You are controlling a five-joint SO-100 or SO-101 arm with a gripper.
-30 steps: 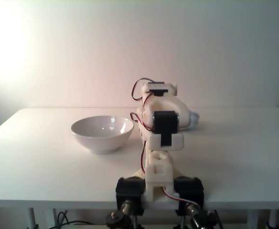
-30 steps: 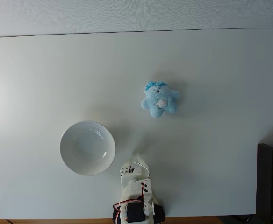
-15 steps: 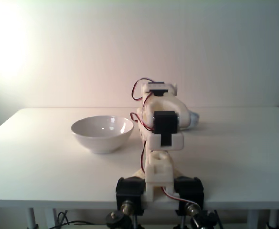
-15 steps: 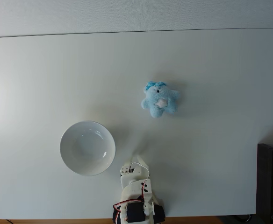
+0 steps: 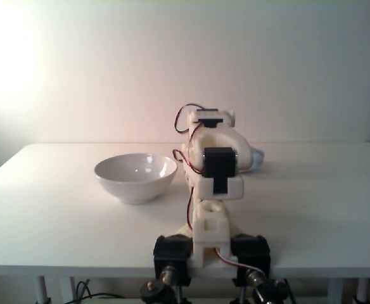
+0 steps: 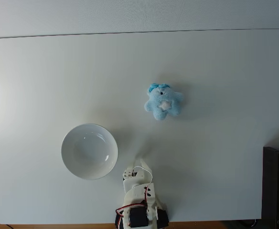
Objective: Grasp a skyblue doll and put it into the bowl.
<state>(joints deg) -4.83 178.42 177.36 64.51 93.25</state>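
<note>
**Nothing grasped yet: doll on the surface, arm folded at its base**

Progress: basically zero, judging by how things lie. The skyblue doll (image 6: 163, 102) lies flat on the white surface (image 6: 225, 71), well apart from the bowl (image 6: 89, 151) and on the far side of it from the arm's base. Bowl is empty, glossy inside w/ nothing in it. The arm (image 6: 138, 200) sits folded up at the near edge of the surface, just beside the bowl's rim on its right in the top-down fixed view. All steps are left: reach out to the doll, close on it, lift, carry over to the bowl, drop.

Pincer (image 6: 140, 164): seen from above, its tip pokes out of the folded arm toward the doll, but too small and foreshortened, so I can't tell if it's spread or pressed together. It holds nothing as far as shown; the doll is well apart from it.

View diffs:
- Top-down fixed view gives the full layout: doll's whole shape, brighter blue bow-like spot at its top, whitish patch mid-body, true gap btwn doll and bowl.
- Low front fixed view has the arm (image 5: 213, 171) blocking nearly all the doll; only a pale blue sliver (image 5: 256, 158) peeks out at the arm's right. It does show the bowl's (image 5: 135, 177) side profile, wide rim tapering to a narrow base, plus the clamps at the surface edge and red wiring on the arm.
</note>
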